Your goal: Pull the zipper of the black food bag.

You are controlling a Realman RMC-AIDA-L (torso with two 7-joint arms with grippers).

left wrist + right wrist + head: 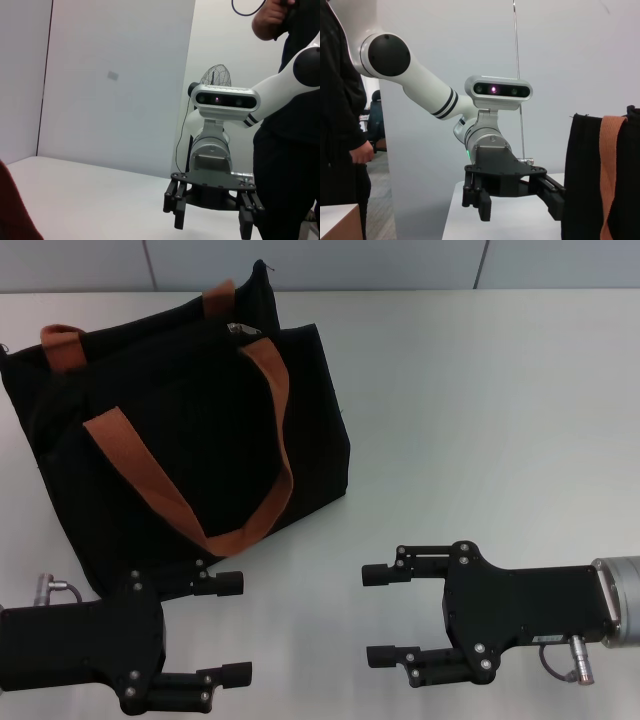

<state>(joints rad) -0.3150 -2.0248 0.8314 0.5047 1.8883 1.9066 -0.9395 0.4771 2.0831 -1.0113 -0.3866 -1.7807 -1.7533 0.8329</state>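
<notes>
From the head view: large boxy black fabric food bag [170,430] lying slumped on the white matte table [480,420], far left, with rust-orange webbing strap handles [262,430] draped across its face. Small silver metal zipper pull [238,331] just visible at the far rim, beside the upper handle root. Left gripper [228,629] low at the near edge, just beside the bag's near corner, black fingers spread wide, nothing held. Right gripper [383,615] near the middle of the near edge, well apart from the bag, likewise wide open and empty.

Likely trouble, judged from this layout: tiny tab on soft cloth, so easily missed or pinched together with fabric; loose strap lying across the approach, liable to snag a finger; unbraced bag liable to slide or lift instead of the slider running along its track.

From the left wrist view: neither bag body nor zipper clearly shown, only a dark reddish blur at one corner, unidentifiable. Shown instead: right gripper [211,212] seen head-on, fingers apart, plus a standing person in dark clothes [290,150] behind it, absent from the head view.

From the right wrist view: left gripper [517,202] head-on, open, empty, with the bag's side standing upright close beside it and one orange strap [611,165] running down it. Zipper not visible.
</notes>
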